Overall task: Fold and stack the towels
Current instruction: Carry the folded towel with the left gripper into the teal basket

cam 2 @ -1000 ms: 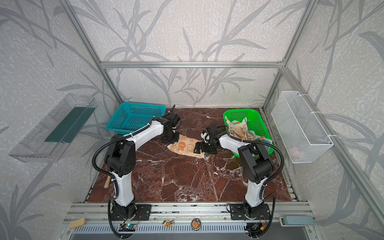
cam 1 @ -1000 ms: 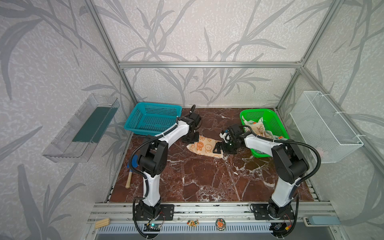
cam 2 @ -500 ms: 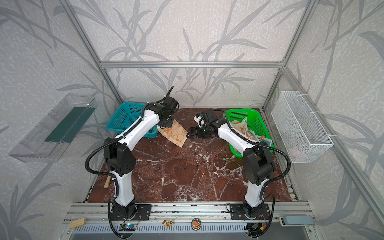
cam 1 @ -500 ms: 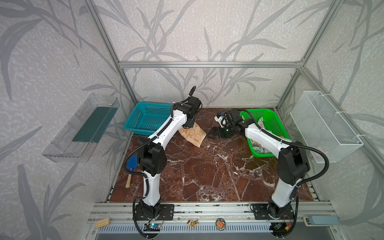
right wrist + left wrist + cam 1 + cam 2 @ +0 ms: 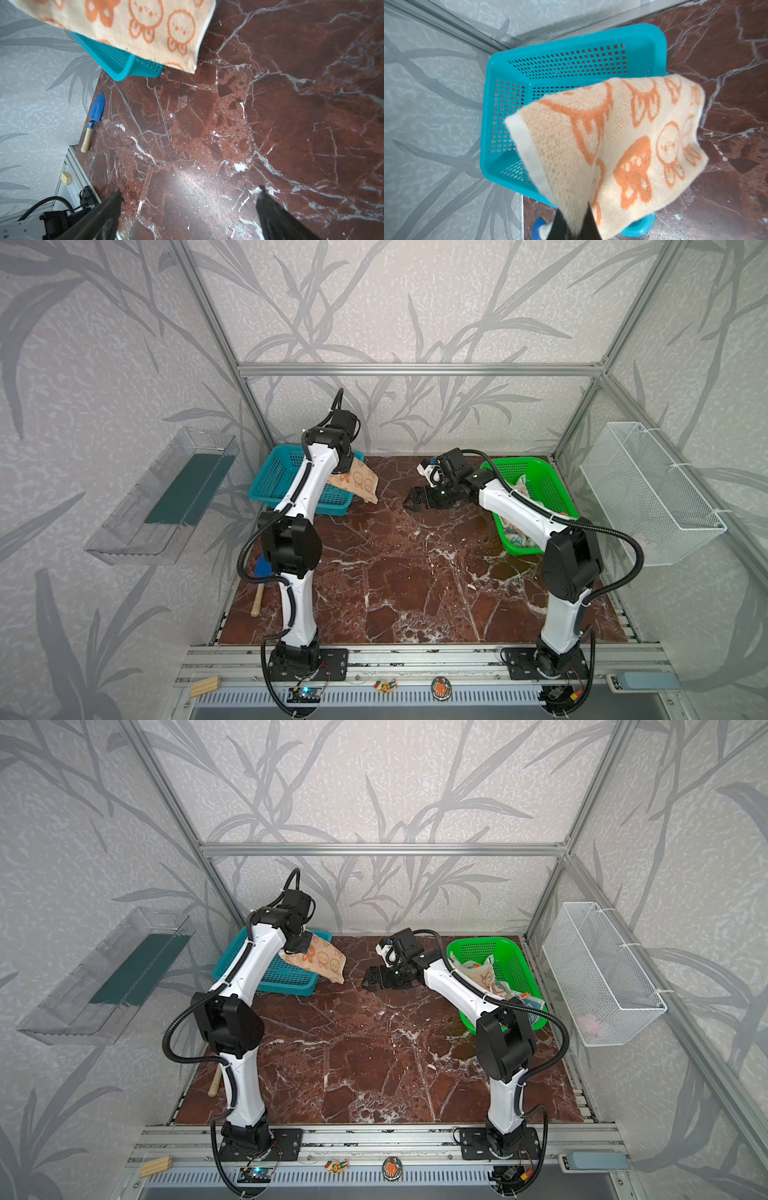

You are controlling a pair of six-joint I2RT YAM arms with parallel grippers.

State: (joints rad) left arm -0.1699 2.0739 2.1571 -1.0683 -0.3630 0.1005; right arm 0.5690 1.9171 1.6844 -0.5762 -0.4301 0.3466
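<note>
Left pincer [image 5: 348, 461] [image 5: 301, 945] [image 5: 574, 226]: pressed together on one edge of the orange-bunny towel [image 5: 360, 483] [image 5: 326, 961], and raised well above the bench [image 5: 415, 572].

Orange-bunny towel: it hangs in the air from the left pincer and slopes down toward the right pincer. In the left wrist view [image 5: 623, 145] it drapes away from the black fingertips, cream with orange bunnies, and looks doubled over.

Teal basket [image 5: 274, 483] [image 5: 291, 979] [image 5: 571, 52]: sits below the left pincer, with the hanging towel over its edge. Whether cloth touches the rim, I cannot tell.

Right pincer [image 5: 409, 502] [image 5: 368, 982] [image 5: 190, 195]: spread wide with nothing between its jaws. It is above bare bench, with its tips turned toward the left pincer and apart from the towel's low corner [image 5: 145, 27].

Other towels [image 5: 478, 971] [image 5: 519, 485]: crumpled in the green basket [image 5: 519, 462] [image 5: 482, 943], behind the right pincer and alongside its arm.

Trowel [image 5: 97, 108] [image 5: 262, 570]: has a blue blade and a wooden handle. It lies on the bench edge, far below the left pincer and beside that arm.
</note>
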